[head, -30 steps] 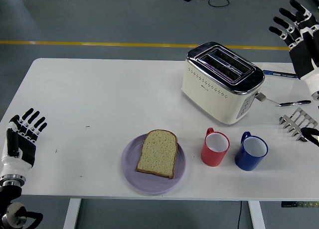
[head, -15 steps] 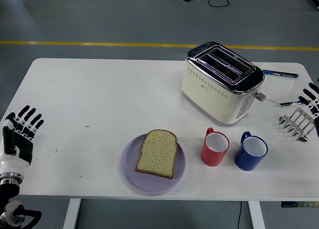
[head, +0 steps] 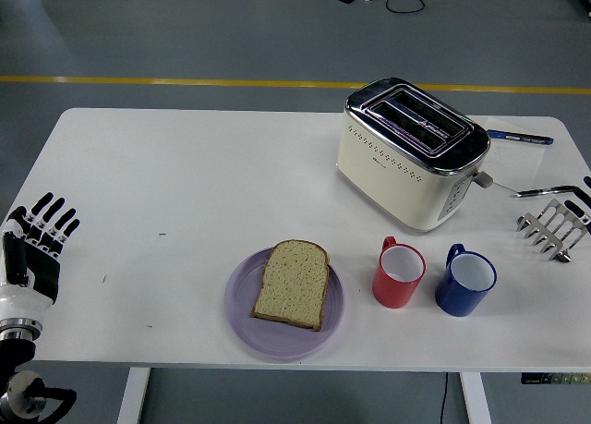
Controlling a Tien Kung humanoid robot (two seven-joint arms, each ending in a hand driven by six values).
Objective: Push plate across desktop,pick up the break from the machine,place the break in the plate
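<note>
A single head view looks from high on the robot's near side forward and down over the white surface (head: 185, 184), taking in grey floor (head: 185, 36) beyond its far edge.

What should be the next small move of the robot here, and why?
Probably none beyond resting the arms: the bread slice already lies on the purple plate, the toaster slots look empty, and the left hand is open at the table's edge, holding nothing.
</note>
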